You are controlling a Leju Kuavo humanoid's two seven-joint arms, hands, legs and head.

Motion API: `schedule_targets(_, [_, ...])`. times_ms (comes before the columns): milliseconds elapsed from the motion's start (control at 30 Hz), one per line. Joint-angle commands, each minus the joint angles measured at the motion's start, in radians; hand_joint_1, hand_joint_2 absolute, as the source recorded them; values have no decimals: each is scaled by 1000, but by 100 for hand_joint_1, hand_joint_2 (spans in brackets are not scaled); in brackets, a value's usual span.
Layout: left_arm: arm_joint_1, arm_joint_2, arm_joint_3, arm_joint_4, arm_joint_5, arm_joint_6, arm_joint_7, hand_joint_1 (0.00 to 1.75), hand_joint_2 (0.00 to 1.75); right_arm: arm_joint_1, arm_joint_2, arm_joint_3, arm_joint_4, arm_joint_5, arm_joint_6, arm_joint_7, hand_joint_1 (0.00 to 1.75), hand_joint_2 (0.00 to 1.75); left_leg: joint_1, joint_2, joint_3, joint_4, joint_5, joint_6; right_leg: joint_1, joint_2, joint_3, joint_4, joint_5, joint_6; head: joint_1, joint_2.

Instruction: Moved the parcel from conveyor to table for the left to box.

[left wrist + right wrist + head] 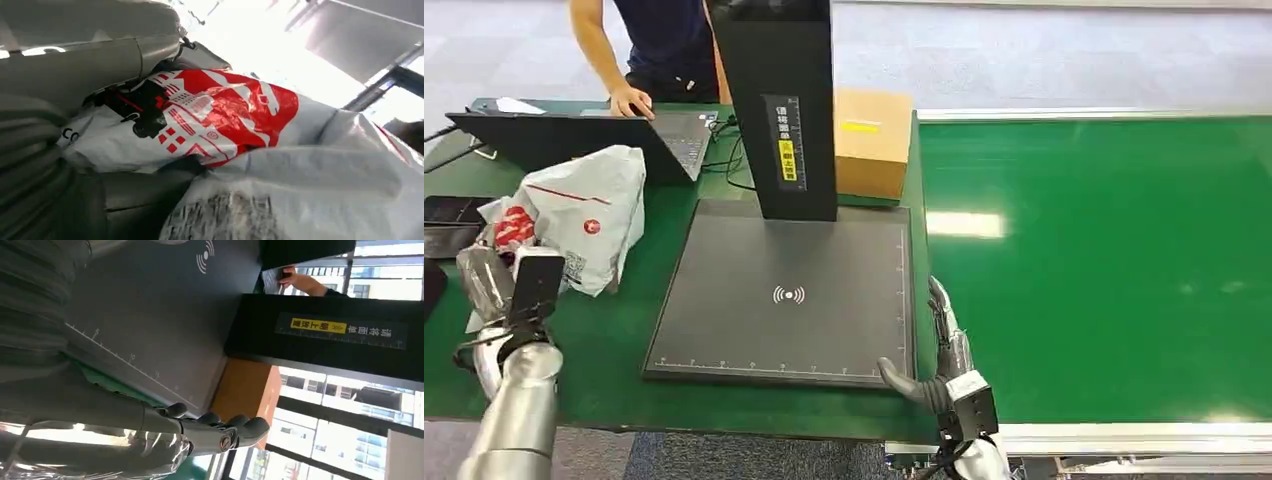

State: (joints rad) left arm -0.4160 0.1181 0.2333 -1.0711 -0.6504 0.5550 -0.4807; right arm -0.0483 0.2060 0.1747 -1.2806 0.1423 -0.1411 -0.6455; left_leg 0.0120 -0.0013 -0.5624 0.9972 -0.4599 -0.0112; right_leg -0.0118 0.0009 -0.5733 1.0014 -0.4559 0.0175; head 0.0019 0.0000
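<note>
- Parcel [584,215]: white plastic mailer bag with red and black print, held up in the left hand above the green table [614,340] at the left, near the left edge of the scanner base. Its near-left end lies against the left hand.
- Left hand [499,275]: at the near-left of the table, up against the parcel's crumpled end. The head view does not settle whether the fingers close on the bag; the left wrist view shows the grey thumb [90,60] lying over the bag's red print [220,115] with dark fingers beneath it, so the bag is pinched between them.
- Right hand [939,350]: at the near-right corner of the scanner base, fingers straight and held side by side, thumb stuck out to the left; it holds nothing. The right wrist view shows the fingertips [250,425] level with the ruled edge of the base.
- Scanner base [784,290]: dark flat plate with a wireless mark, centre of the table, between the two hands.
- Scanner column [779,110]: black upright at the far edge of the base, yellow label on its face.
- Cardboard box [872,140]: brown, right of the column, at the table's far right.
- Conveyor [1104,260]: green belt to the right of the table.
- Laptop [574,140]: open, far left; a person's hand [631,100] rests on its keyboard.
</note>
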Motion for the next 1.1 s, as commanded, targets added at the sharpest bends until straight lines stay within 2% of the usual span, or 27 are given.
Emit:
schedule_targets(33, [-336,247,151,559,-39,105,91,175,175,-21,7,33,56,-12,2,-29,0,175,1,5,1,0,0,-1,1,5,-1,1,2,-3,-1,0])
schedule_targets(133, [-385,286,166,628,-92,136,177,175,175,-16,8,35,49,-12,5,-29,0,175,2,5,2,-1,0,-2,2,5,-2,2,1,-4,-1,0])
schedule_targets(233, [-386,327,265,575,-407,143,391,175,175,-11,11,39,36,-9,9,-26,0,175,2,3,1,0,0,-1,2,3,-2,2,0,-4,-1,0])
schedule_targets(300, [-406,335,321,610,-460,143,412,173,175,-7,11,42,27,-7,10,-23,0,175,2,7,1,0,0,-1,2,7,-3,1,1,-3,-1,0])
schedule_targets(367, [-409,334,354,623,-494,143,447,131,175,-4,11,44,22,-6,10,-20,0,175,2,6,-2,1,0,-1,2,6,-4,2,1,-3,-1,0])
schedule_targets(400, [-430,336,379,700,-497,143,465,0,175,2,9,47,14,-3,11,-16,0,175,2,6,-1,1,0,-1,2,6,-4,2,1,-3,-1,0])
schedule_targets(667, [-408,276,438,710,-394,84,313,0,175,11,12,53,2,10,15,-3,0,175,0,0,0,-2,2,-1,0,-1,-1,0,0,-3,-1,0])
schedule_targets(700, [-403,253,463,696,-312,-73,209,0,175,7,13,51,6,11,17,-2,0,175,1,0,1,-3,2,-1,1,0,-1,-1,1,-3,-1,0])
schedule_targets(733, [-390,231,466,668,-274,-146,165,0,175,6,12,49,7,15,19,-2,0,175,1,1,1,-3,2,-1,1,0,-1,-1,1,-3,0,0])
schedule_targets(767, [-388,223,464,664,-273,-141,166,0,175,6,11,48,7,15,19,-2,0,175,0,1,-1,-2,1,-1,0,1,-3,0,1,-3,-1,0])
schedule_targets(933, [-324,165,399,496,-146,-283,36,0,175,-15,10,49,28,23,27,-1,0,175,0,-1,-1,-1,2,-1,0,-2,-2,0,1,-3,0,0])
schedule_targets(1100, [-183,96,203,186,-44,-375,97,0,175,-25,9,57,28,25,29,0,0,175,0,0,0,-2,2,-1,0,0,-2,-1,1,-3,0,0])
